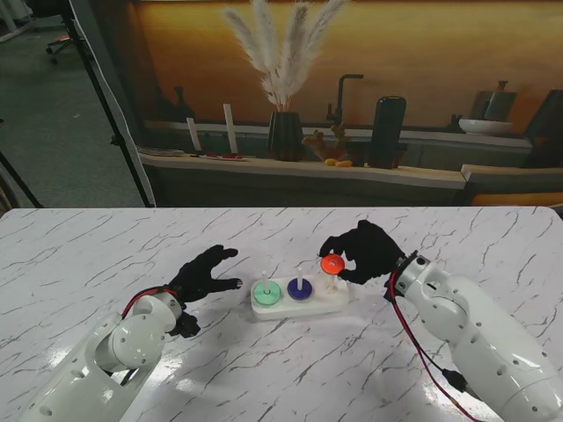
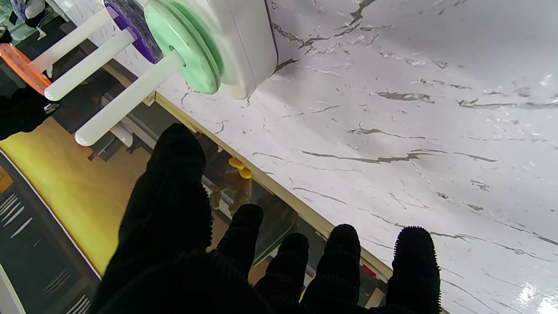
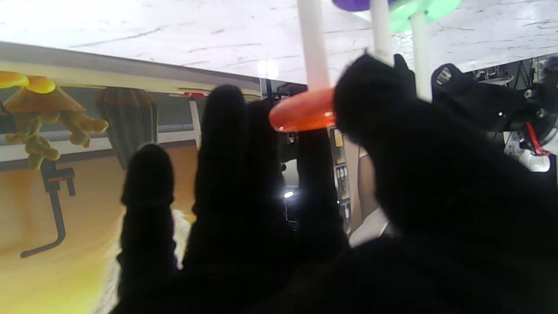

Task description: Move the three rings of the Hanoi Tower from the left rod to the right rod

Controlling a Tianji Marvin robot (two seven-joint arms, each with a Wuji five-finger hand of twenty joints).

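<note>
Presently the right hand (image 1: 365, 251) grips the orange ring (image 1: 332, 263) high on the right rod (image 3: 311, 43), the left hand (image 1: 207, 274) idle and spread, leaving green ring (image 1: 266, 291) left and blue ring (image 1: 300, 289) middle unmoved.

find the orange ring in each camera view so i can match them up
Stand view: the orange ring is at the top of the right rod, pinched by the right hand.
Left wrist view: most of it shows at the left edge, at the tip of the farthest rod.
Right wrist view: it sits on the nearest rod, between fingers.
Shared landmark: the green ring.
</note>
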